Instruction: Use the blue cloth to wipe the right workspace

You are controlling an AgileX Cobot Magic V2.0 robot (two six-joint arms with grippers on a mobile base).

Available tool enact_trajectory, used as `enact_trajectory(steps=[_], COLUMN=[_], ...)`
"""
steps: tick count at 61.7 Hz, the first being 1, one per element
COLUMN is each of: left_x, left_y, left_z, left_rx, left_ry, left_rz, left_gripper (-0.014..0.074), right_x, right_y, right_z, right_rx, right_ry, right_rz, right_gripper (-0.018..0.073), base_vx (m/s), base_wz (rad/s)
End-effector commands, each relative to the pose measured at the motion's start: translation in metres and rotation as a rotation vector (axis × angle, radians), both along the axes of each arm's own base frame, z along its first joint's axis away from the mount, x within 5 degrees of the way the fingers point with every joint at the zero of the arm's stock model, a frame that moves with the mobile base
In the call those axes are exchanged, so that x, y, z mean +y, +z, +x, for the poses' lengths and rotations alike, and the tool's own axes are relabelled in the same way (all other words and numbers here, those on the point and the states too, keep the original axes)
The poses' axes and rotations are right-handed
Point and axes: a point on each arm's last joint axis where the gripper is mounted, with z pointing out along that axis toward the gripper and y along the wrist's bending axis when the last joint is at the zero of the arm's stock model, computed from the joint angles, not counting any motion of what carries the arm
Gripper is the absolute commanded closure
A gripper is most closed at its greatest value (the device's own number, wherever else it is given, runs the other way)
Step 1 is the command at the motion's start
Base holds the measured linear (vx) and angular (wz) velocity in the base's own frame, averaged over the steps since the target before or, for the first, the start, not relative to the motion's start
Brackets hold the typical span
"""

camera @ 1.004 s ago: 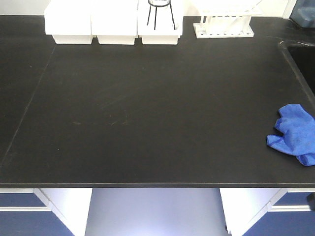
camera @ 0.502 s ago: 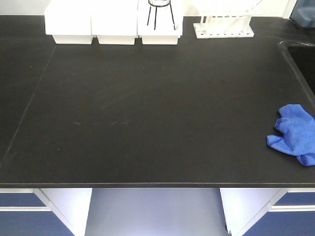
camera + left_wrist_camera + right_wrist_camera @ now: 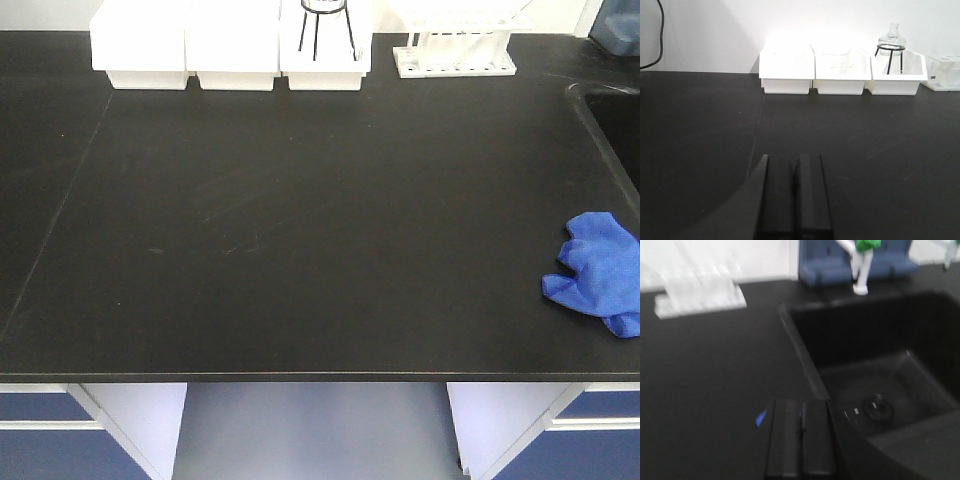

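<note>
The blue cloth (image 3: 598, 272) lies crumpled on the black benchtop at the right edge of the front view, close to the sink. Neither gripper shows in that view. In the right wrist view my right gripper (image 3: 801, 402) is shut with its fingers pressed together, and a sliver of the blue cloth (image 3: 760, 418) peeks out from behind its left finger. In the left wrist view my left gripper (image 3: 794, 157) is shut and empty above bare benchtop, facing the white trays. The right workspace is in view, with no small black box to be seen.
Three white trays (image 3: 230, 45) and a white rack (image 3: 455, 45) stand along the back edge, with a glass flask in a black stand (image 3: 891, 47) in the right tray. A black sink (image 3: 880, 390) is sunk in at the right. A seam line (image 3: 60, 200) crosses the left side.
A dark shape at the bottom right edge of the front view one second ago is gone. The cloth has stayed in place.
</note>
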Motion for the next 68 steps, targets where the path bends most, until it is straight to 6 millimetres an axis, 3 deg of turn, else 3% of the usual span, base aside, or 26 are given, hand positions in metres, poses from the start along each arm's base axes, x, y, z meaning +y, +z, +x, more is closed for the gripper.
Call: enact_trajectory(steps=[1,14,21,38,46,56,68], left_x=[-0.001,-0.001,-0.001,-0.001,-0.001,-0.001,-0.001], left_y=[-0.002,-0.002,-0.002,-0.002,-0.002,-0.002,-0.002], left_z=[0.000,0.000,0.000,0.000,0.000,0.000,0.000], left_rx=[-0.069,-0.069,-0.069,-0.069,-0.069,-0.069,-0.069], left_ry=[-0.016,-0.016,-0.016,-0.016,-0.016,-0.016,-0.016], left_rz=[-0.010,-0.010,-0.010,-0.010,-0.010,-0.010,-0.010], left_gripper=[0.0602,0.0602,0.0602,0.0602,0.0602,0.0602,0.0602], right_x=[-0.002,-0.005,-0.003,-0.008,-0.012,-0.012,-0.017], right_y=[-0.002,-0.039,-0.059,-0.096,-0.101,-0.109,-0.125], right_z=[0.022,0.049,0.063,0.087,0.102,0.125,0.134], right_rx=[0.017,0.197,0.253,0.419,0.432,0.401,0.464], right_ry=[0.020,0.048,0.087,0.089,0.049,0.010,-0.041], right_rz=[-0.053,-0.103,-0.078,-0.119,-0.119,-0.039,-0.055], right_gripper=[0.0550,0.0500,0.0427,0.0161,0.0064,0.0038,0.0039], base_vx=[0.00,0.00,0.00,0.00,0.00,0.00,0.00], base_wz=[0.00,0.00,0.00,0.00,0.00,0.00,0.00])
